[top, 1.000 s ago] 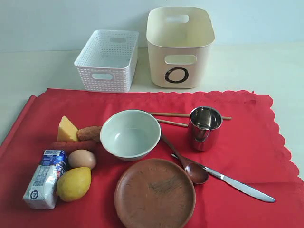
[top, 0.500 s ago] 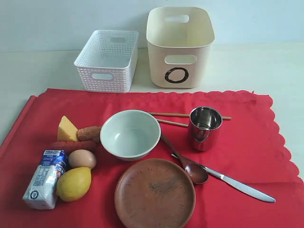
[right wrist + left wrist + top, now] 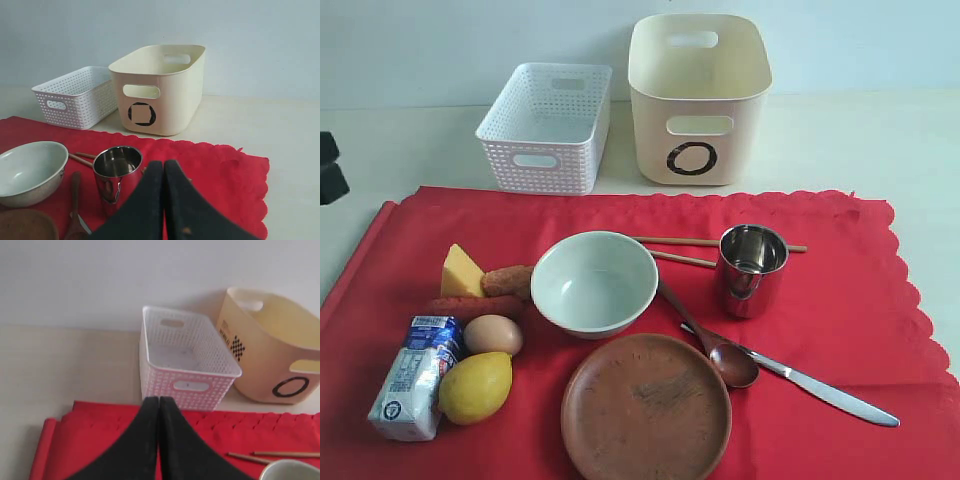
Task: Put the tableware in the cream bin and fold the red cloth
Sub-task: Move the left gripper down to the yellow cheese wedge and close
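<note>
The red cloth (image 3: 840, 290) lies flat under the food and tableware. On it are the pale bowl (image 3: 593, 283), the wooden plate (image 3: 645, 407), the steel cup (image 3: 752, 268), two chopsticks (image 3: 690, 242), the brown spoon (image 3: 720, 350) and the knife (image 3: 820, 390). Behind the cloth stands the cream bin (image 3: 698, 100). My left gripper (image 3: 158, 399) is shut and empty, hanging over the cloth's far left part and facing the baskets. My right gripper (image 3: 164, 162) is also shut and empty, a little to the right of the cup (image 3: 116, 172). A black part of the left arm (image 3: 328, 170) shows at the exterior view's left edge.
A white lattice basket (image 3: 548, 125) stands left of the cream bin. Cheese (image 3: 461, 270), an egg (image 3: 493, 333), a lemon (image 3: 477, 386), a milk carton (image 3: 415, 377) and two reddish-brown food pieces crowd the cloth's left side. Bare tabletop surrounds the cloth.
A black part of the left arm has come into the exterior view at its left edge. Nothing on the cloth has moved.
</note>
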### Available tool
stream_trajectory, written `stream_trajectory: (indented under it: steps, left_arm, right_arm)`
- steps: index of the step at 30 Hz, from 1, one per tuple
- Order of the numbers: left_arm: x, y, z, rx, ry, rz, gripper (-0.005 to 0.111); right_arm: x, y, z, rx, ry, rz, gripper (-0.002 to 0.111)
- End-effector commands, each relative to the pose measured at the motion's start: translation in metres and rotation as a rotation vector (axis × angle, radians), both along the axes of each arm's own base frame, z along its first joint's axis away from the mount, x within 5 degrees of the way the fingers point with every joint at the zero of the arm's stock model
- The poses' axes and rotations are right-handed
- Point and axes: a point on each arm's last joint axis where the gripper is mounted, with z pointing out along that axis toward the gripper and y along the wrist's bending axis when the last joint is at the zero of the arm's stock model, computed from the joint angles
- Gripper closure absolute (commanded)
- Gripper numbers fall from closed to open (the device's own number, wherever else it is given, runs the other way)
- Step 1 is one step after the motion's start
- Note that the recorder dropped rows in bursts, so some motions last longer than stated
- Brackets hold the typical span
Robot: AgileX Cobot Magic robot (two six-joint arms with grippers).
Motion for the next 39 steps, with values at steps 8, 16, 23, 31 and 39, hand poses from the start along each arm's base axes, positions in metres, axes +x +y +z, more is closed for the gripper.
stream_trajectory:
  steps: [8, 16, 23, 31, 39]
  left_arm:
    - [0.032, -0.011, -0.048, 0.053, 0.221, -0.088, 0.079]
    - [0.038, -0.017, -0.077, 0.055, 0.306, -0.139, 0.043]
    - [0.044, -0.025, -0.095, 0.06, 0.321, -0.238, 0.039]
    - [0.055, -0.03, -0.117, 0.047, 0.414, -0.267, 0.039]
    - [0.056, -0.029, -0.12, 0.031, 0.424, -0.245, 0.048]
  right_arm:
    - [0.0, 0.0, -0.001, 0.0, -0.007, 0.001, 0.108]
    - [0.0, 0.0, -0.001, 0.0, -0.007, 0.001, 0.108]
    - [0.0, 0.0, -0.001, 0.0, -0.007, 0.001, 0.108]
    - [0.0, 0.0, -0.001, 0.0, -0.007, 0.001, 0.108]
    - [0.0, 0.0, -0.001, 0.0, -0.007, 0.001, 0.108]
